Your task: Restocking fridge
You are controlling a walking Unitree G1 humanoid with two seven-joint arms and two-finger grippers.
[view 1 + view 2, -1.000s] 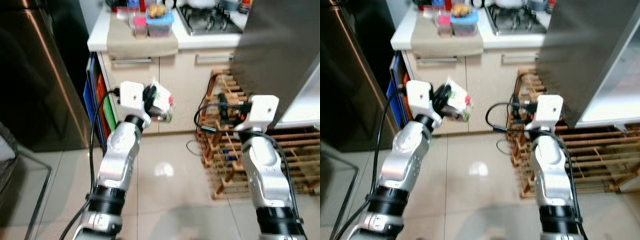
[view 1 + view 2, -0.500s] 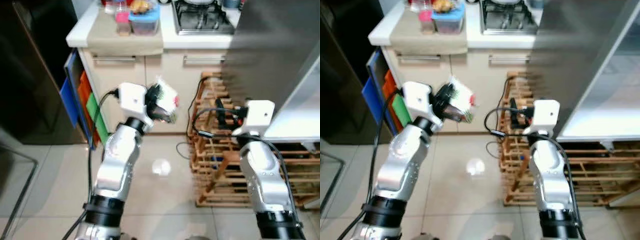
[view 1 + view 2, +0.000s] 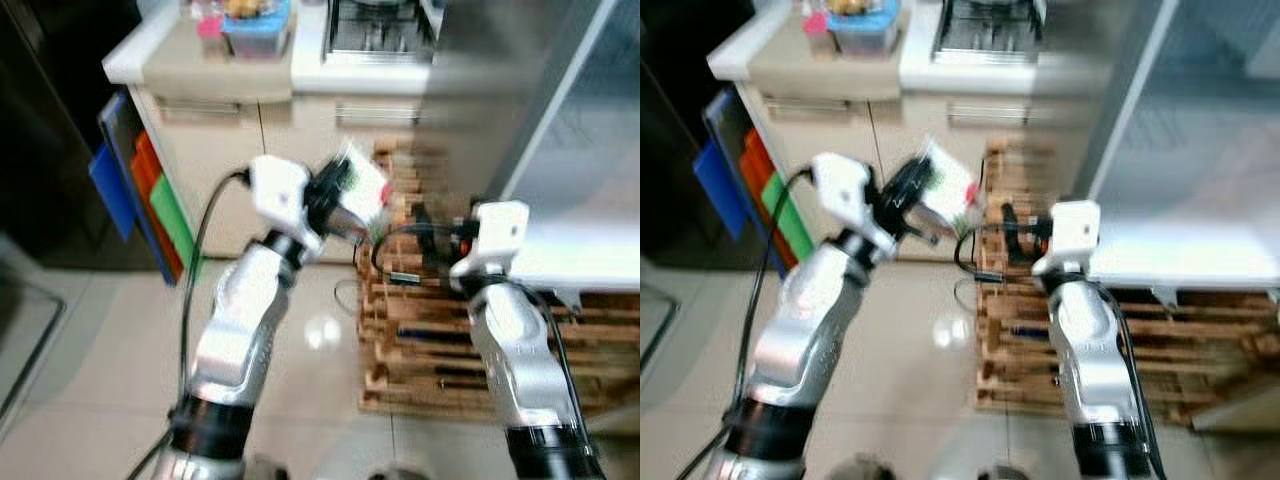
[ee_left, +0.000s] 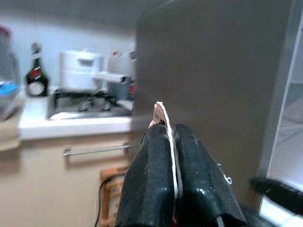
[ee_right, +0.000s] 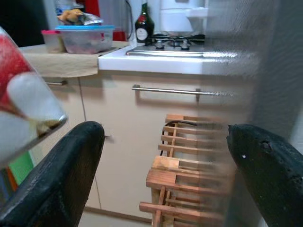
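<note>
My left gripper (image 3: 343,197) is shut on a white food packet (image 3: 364,183) with red and green print, held in front of the cabinet. In the left wrist view the packet's thin edge (image 4: 159,113) sticks out between the closed black fingers (image 4: 151,165). My right gripper (image 3: 432,224) hovers just right of the packet, open and empty, over the wooden rack; its wrist view shows the two fingers (image 5: 66,175) wide apart and the packet (image 5: 19,109) close by. The open fridge (image 3: 585,150) with a white shelf (image 3: 580,268) stands at the right.
The fridge's grey side wall stands behind the right arm. A wooden slatted rack (image 3: 420,340) lies on the floor below it. A counter (image 3: 200,60) holds a lidded food container (image 3: 252,14) and a stove (image 3: 375,25). Coloured boards (image 3: 140,190) lean at the cabinet's left.
The camera has swung right, so the fridge interior fills more of the view. My left gripper has carried the packet up and to the right, closer to the right gripper.
</note>
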